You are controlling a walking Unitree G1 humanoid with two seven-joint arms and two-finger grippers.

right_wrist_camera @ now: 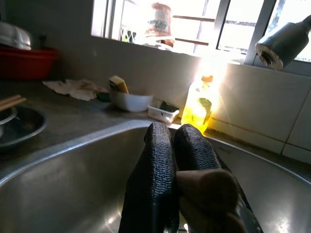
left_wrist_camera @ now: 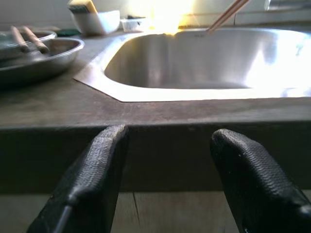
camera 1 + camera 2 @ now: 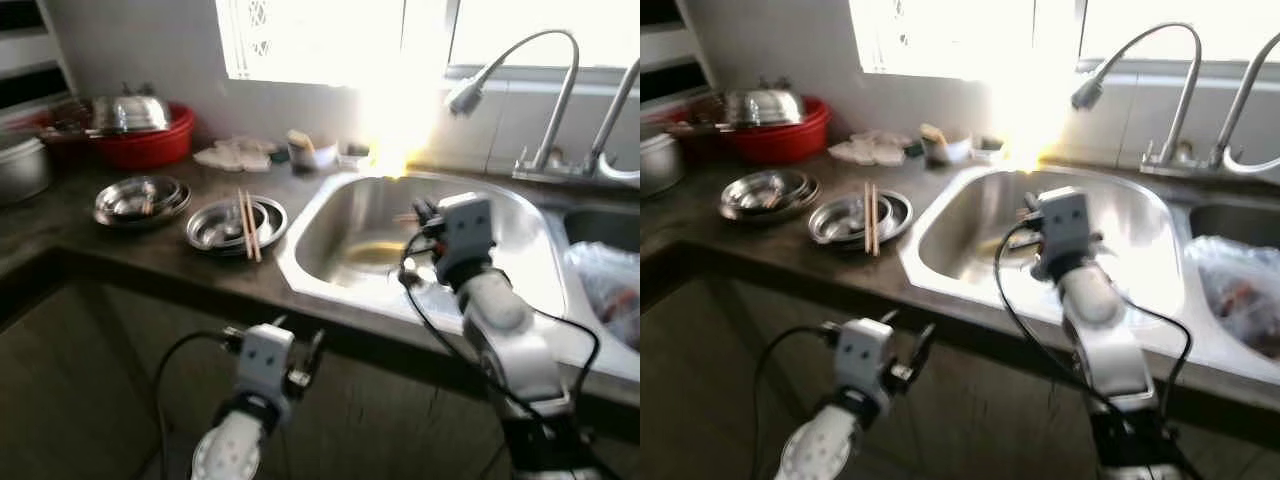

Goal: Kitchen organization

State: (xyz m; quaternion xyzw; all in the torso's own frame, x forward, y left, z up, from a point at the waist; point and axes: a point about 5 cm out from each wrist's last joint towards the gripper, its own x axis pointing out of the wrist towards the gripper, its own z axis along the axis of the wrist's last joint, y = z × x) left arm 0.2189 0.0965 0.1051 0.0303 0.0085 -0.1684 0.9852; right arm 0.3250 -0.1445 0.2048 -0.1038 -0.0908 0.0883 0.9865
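In the left eye view my right gripper (image 3: 425, 215) sits right of centre, out over the steel sink (image 3: 330, 215), with what looks like a chopstick poking from it. At centre left, a second pair of chopsticks (image 3: 249, 225) lies across a steel dish (image 3: 215, 232) on the dark worktop (image 3: 150, 255); another steel dish (image 3: 140, 198) sits further left, a red basin (image 3: 150, 148) in the upper left. My left gripper (image 3: 305, 360) hangs at the bottom, below the worktop edge.

The left wrist view has its fingers (image 2: 92, 179) spread wide, holding nothing, level with the worktop's front edge.

In the right wrist view, the fingers (image 1: 158, 160) are pressed together on wooden chopsticks (image 1: 206, 191) above the basin; a yellow bottle (image 1: 198, 106) stands behind.

I judge I'm mid-way through gathering chopsticks. Next I need somewhere to set these down, then a reach for the pair on the dish.
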